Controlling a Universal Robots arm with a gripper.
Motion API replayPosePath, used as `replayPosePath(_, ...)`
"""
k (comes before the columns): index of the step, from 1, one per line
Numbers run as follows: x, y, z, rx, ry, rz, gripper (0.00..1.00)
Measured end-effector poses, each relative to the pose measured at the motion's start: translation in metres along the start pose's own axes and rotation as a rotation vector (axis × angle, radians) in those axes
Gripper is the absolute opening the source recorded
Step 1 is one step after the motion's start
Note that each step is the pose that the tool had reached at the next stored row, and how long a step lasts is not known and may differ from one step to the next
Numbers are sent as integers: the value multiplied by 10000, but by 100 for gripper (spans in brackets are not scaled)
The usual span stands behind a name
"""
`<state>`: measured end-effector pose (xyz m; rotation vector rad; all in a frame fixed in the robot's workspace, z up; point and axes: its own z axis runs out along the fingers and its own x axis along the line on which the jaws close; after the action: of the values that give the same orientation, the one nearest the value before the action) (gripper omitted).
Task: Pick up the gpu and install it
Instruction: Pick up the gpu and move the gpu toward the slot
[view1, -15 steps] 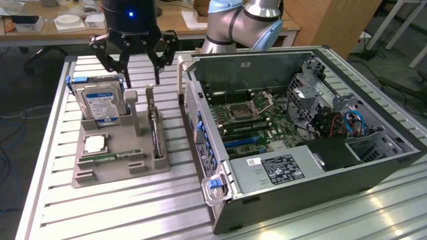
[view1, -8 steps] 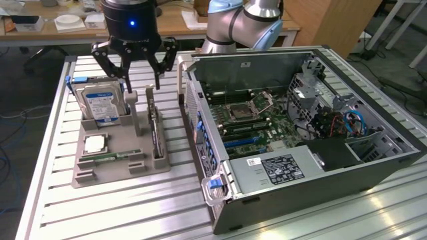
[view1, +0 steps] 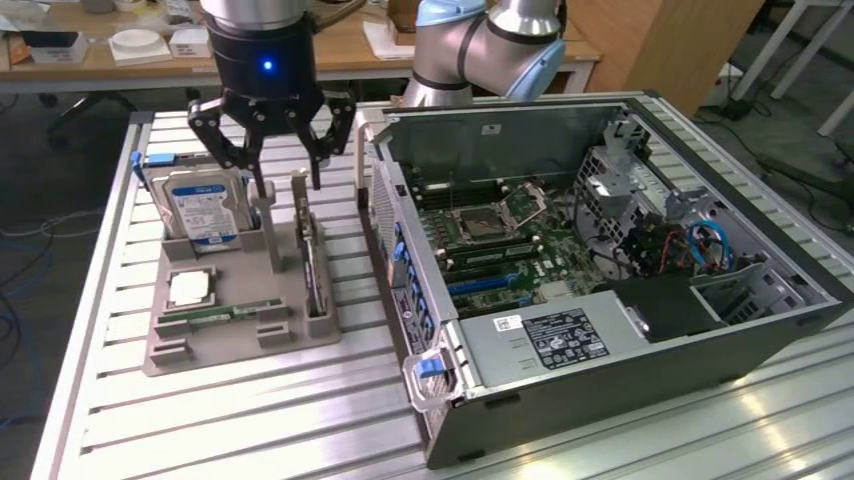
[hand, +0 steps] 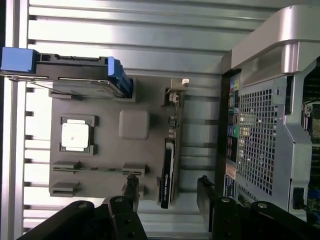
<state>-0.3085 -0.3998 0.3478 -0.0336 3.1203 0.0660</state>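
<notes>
The gpu (view1: 310, 262) is a thin dark card standing on its long edge in a slot on the side of the grey holder tray (view1: 227, 350) nearest the computer case, its silvery bracket end (view1: 300, 190) farthest from the camera. From the wrist it appears edge-on as the gpu (hand: 170, 160). My gripper (view1: 287, 172) hangs open above the tray, over the gpu, not touching it. In the wrist view the gripper (hand: 167, 189) straddles the card's line, one black finger on each side, with nothing between the fingers.
The tray also holds an upright silver hard drive (view1: 200, 210) with blue rails, a CPU (view1: 191, 288) and a green memory stick (view1: 211, 316). The open computer case (view1: 747, 330) lies at the exterior view's right, motherboard (view1: 501, 235) exposed, its perforated rear wall (hand: 260, 145) close beside the tray.
</notes>
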Motion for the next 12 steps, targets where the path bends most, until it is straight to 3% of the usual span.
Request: replayPosePath(12, 5, -9, 219, 8, -6, 0, 59)
